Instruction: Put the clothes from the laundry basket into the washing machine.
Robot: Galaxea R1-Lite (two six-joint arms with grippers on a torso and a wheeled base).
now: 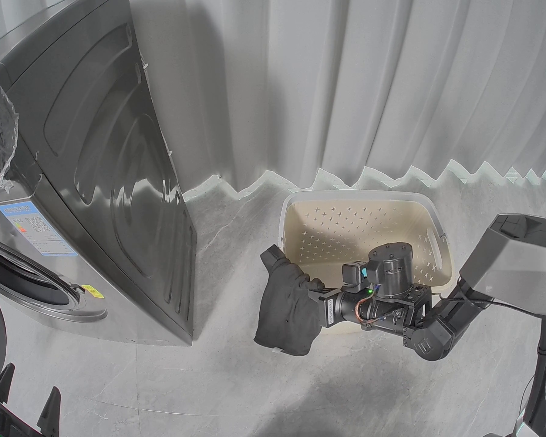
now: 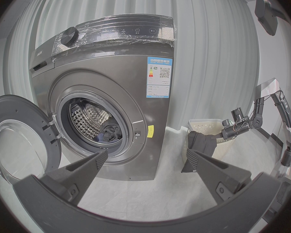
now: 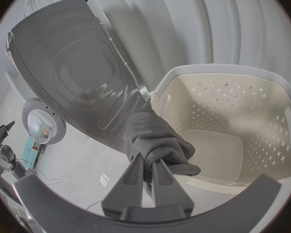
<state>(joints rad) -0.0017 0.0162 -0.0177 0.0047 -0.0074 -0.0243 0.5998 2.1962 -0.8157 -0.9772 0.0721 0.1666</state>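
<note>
Dark grey cloth [image 1: 288, 311] is pinched in my right gripper [image 3: 147, 170], jaws closed on a bunched fold. It hangs outside the basket [image 1: 358, 194], draped over the rim on the washer [image 1: 103, 153] side. Basket floor reads bare in the right wrist view, so I take this as the last piece. Door [image 2: 19, 136] is swung wide, and one dark item [image 2: 110, 131] already lies in the drum [image 2: 87, 114]. Left gripper [image 2: 145, 156] is spread wide, holding nothing, low in front of the washer. Progress call: most of the job looks done. What's left is to carry this cloth round the washer's corner to the opening, push it in and release. Unknowns: the near basket wall and the corner under my right arm are blocked in the head view, so a small item could sit there. Can't tell whether the cloth's lower hem touches the floor or hangs just above it. Cloth in the drum is bunched up, so I can't count what's inside. Head view cuts off most of the door and half the opening.
</note>
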